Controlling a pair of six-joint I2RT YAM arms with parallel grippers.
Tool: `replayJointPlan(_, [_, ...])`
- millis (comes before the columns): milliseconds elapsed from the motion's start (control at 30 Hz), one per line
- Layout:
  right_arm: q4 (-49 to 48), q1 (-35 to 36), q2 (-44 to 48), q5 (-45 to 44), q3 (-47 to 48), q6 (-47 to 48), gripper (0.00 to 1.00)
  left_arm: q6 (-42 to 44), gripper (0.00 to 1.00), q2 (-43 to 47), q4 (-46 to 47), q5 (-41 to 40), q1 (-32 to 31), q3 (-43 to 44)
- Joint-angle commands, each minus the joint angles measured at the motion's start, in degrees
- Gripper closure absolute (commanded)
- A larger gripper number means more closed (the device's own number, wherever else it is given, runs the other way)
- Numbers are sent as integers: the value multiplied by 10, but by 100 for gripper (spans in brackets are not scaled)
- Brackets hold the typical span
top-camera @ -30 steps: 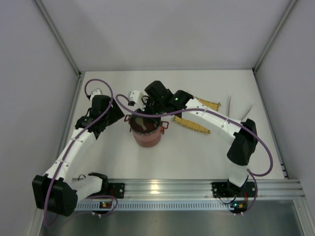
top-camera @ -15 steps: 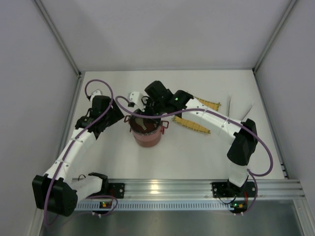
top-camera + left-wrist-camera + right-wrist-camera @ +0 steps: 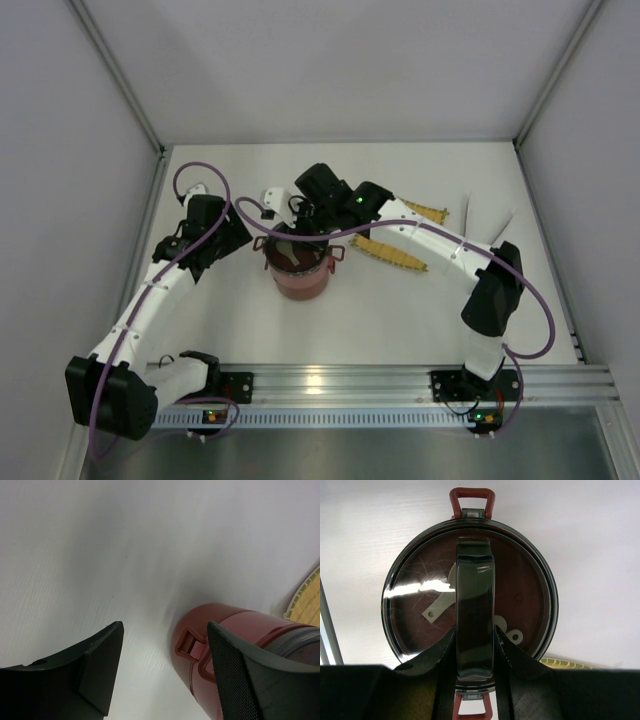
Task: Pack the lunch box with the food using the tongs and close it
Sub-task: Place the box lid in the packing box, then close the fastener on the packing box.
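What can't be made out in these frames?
Right wrist: the tinted lid, glare and its handle hide any food inside.
Top external: the right gripper covers the lid; seating unclear.
Left wrist: a finger of the left gripper and the frame edge cut off the lunch box.

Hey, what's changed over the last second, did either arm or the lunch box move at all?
Nothing visibly changed. The right gripper stays clamped on the arched handle of the grey lid, which sits on top of the lunch box. The left gripper stays open beside the box, holding nothing.
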State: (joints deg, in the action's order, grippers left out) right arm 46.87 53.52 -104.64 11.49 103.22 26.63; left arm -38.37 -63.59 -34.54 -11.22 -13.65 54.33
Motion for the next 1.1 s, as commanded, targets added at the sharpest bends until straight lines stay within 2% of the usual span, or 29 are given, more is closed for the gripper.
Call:
replayJointPlan(0, [39, -5, 1, 13, 22, 5, 100, 8, 27, 13, -1, 9, -1, 17])
replayJointPlan(733, [45, -5, -31, 16, 28, 3, 99, 18, 30, 27, -18, 66, -1, -8])
replayJointPlan(833, [44, -5, -33, 16, 28, 2, 99, 18, 34, 27, -19, 75, -1, -16])
replayJointPlan(1067, [43, -5, -36, 15, 30, -1, 99, 19, 38, 24, -15, 91, -1, -31])
